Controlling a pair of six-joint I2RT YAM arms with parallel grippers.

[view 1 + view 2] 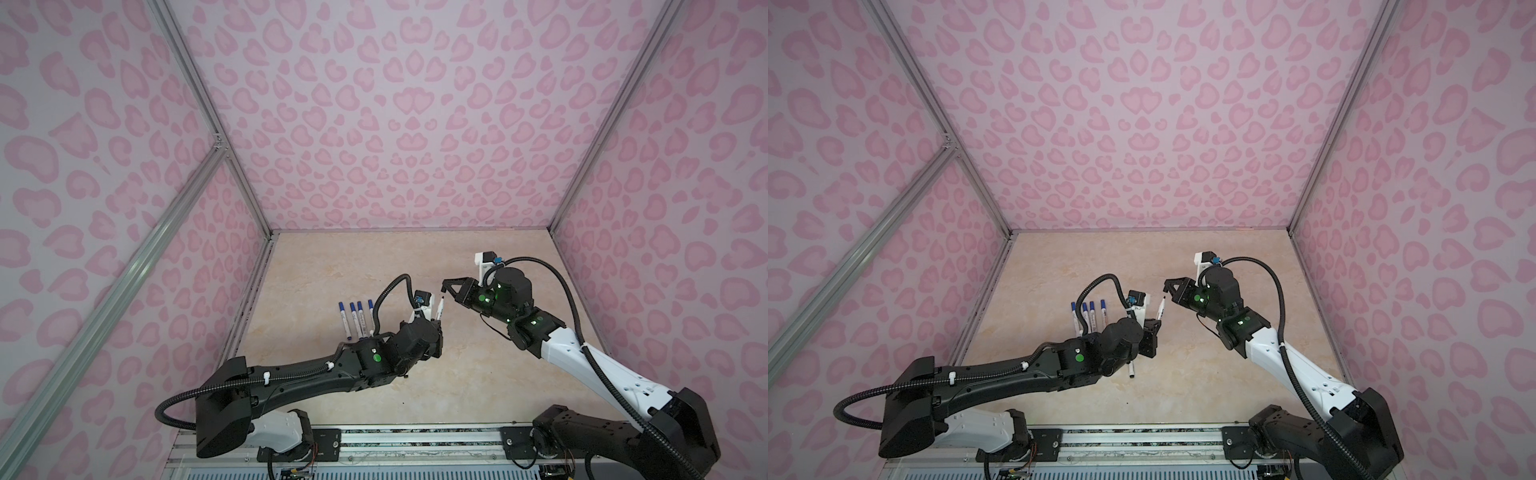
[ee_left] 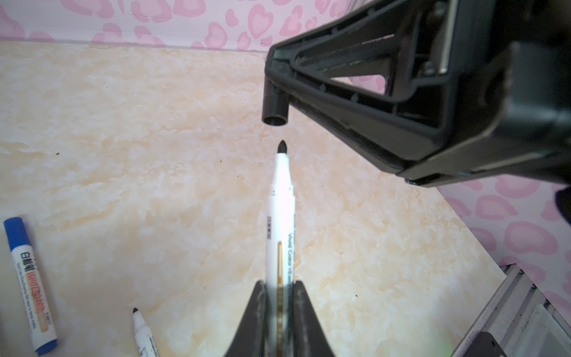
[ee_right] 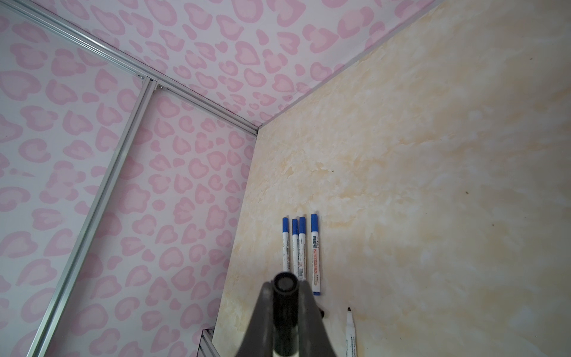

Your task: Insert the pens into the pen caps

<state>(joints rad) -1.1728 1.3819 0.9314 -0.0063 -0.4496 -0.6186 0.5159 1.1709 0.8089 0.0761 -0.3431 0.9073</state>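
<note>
Marble tabletop [image 2: 123, 139]; held pen [image 2: 280, 222] points tip-first at black cap [image 2: 275, 106]

Beige marbled tabletop [image 1: 415, 257]: four blue-capped pens [image 3: 301, 247] lie side by side toward its left; one uncapped pen [image 3: 350, 330], apparently black-tipped, nearby.

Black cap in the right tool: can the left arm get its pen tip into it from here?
Probably yes. The black cap, held by the right tool, turns its open mouth toward the black-tipped pen gripped in the left tool; nothing lies between them, and they look nearly aligned.
</note>
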